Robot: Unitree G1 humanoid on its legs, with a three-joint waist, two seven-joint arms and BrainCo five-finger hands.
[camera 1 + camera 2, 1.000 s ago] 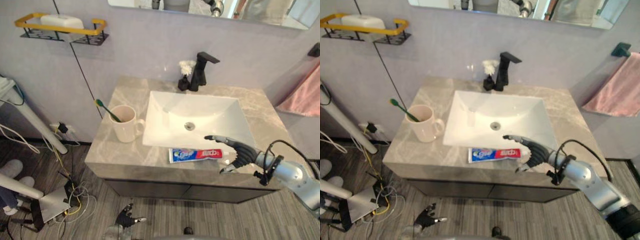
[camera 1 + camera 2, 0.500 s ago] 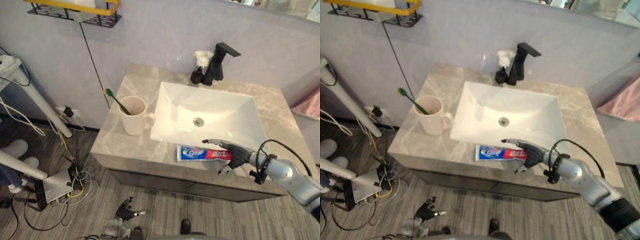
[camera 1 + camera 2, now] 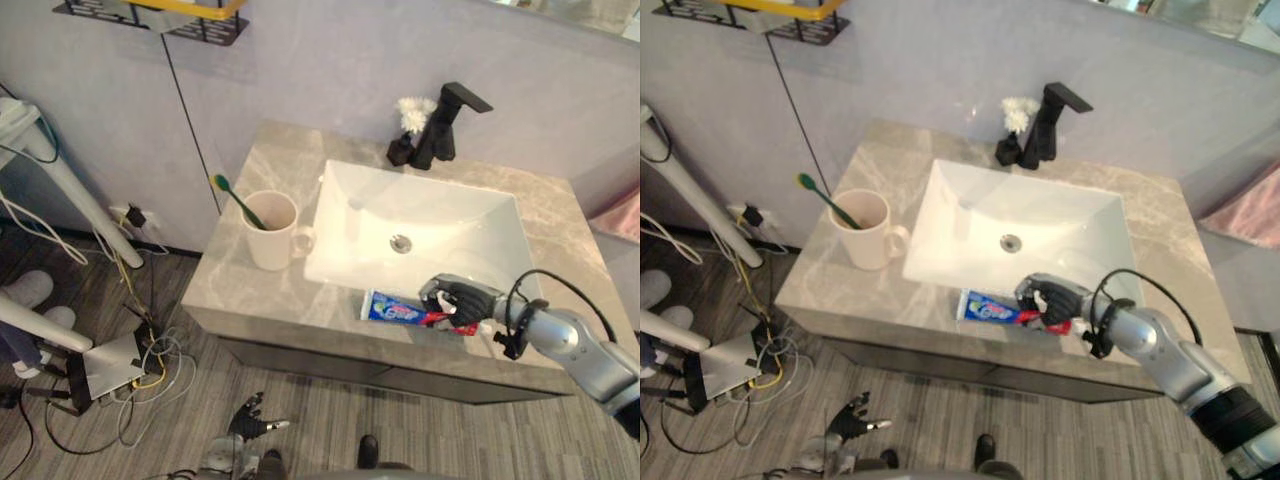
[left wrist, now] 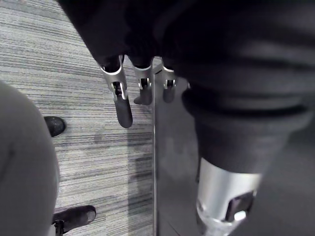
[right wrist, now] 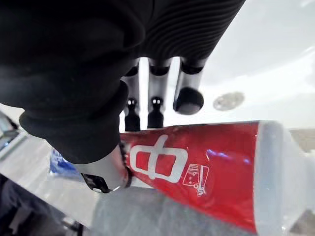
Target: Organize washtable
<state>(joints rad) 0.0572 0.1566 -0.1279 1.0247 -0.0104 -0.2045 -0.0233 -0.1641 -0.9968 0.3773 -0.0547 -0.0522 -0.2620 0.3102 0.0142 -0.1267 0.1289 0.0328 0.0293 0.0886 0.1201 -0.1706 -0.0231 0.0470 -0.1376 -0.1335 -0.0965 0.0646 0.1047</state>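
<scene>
Half curled, fingers (image 5: 155,105) and thumb of the right hand (image 3: 458,300), round the red end of the toothpaste tube (image 3: 395,311) on the front strip of the countertop (image 3: 230,285) beside the sink (image 3: 440,225), liable to drop it over the edge if lifted so shallowly, with the left hand (image 3: 250,415) slack-fingered near the floor.

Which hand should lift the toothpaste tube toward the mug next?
Right, probably: the right hand is curled round the toothpaste tube at the front edge of the counter, while the left hand hangs open low by the floor, far from the mug.
</scene>
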